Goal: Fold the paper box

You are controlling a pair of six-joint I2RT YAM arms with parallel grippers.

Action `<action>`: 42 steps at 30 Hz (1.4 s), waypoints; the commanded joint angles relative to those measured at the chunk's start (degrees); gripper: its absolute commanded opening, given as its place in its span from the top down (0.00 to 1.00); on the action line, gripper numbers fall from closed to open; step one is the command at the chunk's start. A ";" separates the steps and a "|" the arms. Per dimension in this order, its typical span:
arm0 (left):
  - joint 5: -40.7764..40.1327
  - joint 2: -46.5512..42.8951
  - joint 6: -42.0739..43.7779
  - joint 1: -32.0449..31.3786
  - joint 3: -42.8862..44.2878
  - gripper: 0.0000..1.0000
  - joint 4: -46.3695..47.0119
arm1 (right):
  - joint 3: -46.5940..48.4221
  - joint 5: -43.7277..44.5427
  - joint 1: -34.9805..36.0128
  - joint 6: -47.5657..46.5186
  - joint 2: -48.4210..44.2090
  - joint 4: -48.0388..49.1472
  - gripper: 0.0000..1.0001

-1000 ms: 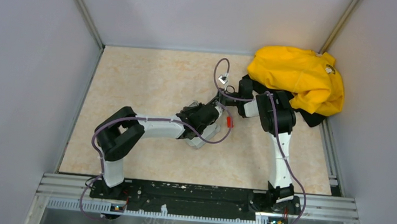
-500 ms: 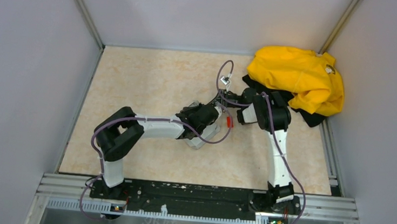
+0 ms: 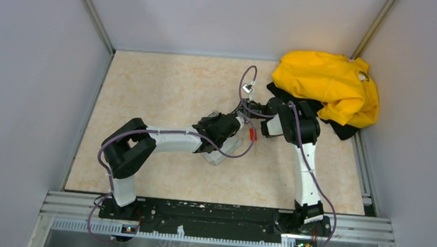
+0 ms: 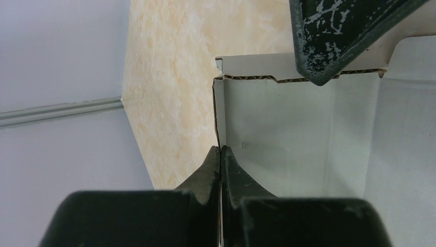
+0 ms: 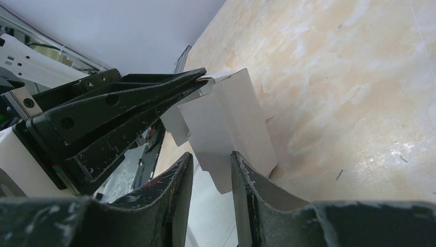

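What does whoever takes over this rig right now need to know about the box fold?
Left gripper: fingers shut on one upright wall of the paper box, near the middle of the table.
Right gripper: fingers apart, straddling a loose flap of the box; no firm pinch visible.
Done: some walls are raised, so the box is half formed.
Left: tuck that flap and close the remaining sides.
Yellow garment lies in the far right corner, apart from the box.
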 commanded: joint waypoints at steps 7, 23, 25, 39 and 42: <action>0.49 -1.92 0.81 -0.06 0.80 1.00 -0.71 | 1.91 6.06 2.11 -37.15 -8.26 -38.01 0.69; -0.18 -2.15 1.34 -0.67 -0.15 1.00 -0.42 | -2.96 8.60 3.46 -39.33 -10.77 -34.27 0.68; -0.38 -2.34 1.80 -0.76 -0.44 1.00 -0.04 | -3.91 8.57 3.46 -37.93 -10.91 -31.24 0.68; -2.60 -2.46 4.19 -2.05 -2.47 1.00 2.41 | -7.73 7.38 3.60 -29.37 -10.07 -14.92 0.65; -3.20 -2.38 4.83 -2.32 -2.88 1.00 3.08 | -8.31 7.11 3.64 -27.92 -9.89 -11.90 0.65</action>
